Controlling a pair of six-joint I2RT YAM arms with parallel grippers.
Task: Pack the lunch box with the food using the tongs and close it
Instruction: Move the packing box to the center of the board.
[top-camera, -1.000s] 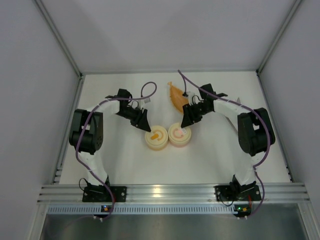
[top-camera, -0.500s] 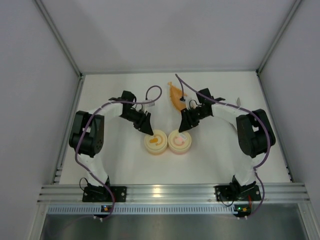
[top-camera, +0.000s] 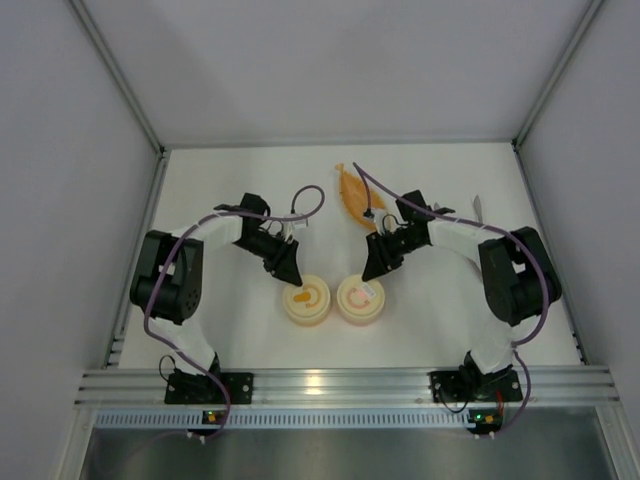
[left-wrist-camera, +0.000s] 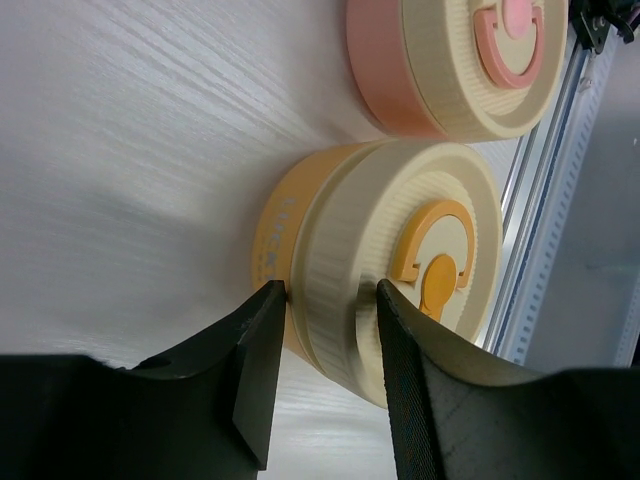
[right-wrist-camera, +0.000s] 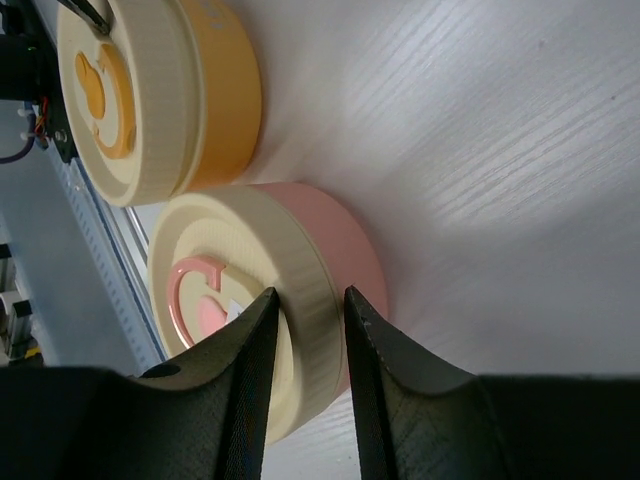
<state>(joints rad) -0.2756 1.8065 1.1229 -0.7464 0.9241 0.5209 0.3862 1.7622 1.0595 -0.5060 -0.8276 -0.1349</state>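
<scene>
1. Orange box (left-wrist-camera: 275, 240): mid-table; orange-box lid (left-wrist-camera: 380, 200) straddled at rim by left gripper (left-wrist-camera: 330, 295).
2. Pink box (right-wrist-camera: 350, 250): just beside; pink-box lid (right-wrist-camera: 240, 250) pinched at rim by right gripper (right-wrist-camera: 310, 295).
3. Lids: judged light, rigid, uneven-topped; ribbed rim offers surest hold.
4. Tongs (top-camera: 478, 207): untouched, near right wall.

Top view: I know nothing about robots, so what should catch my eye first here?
Mid-table, the left gripper straddles the rim of the yellow box's lid while the right gripper straddles the pink box's lid, like mirrored twins. Behind them, toward the back wall, lies an orange boat-shaped dish.
</scene>
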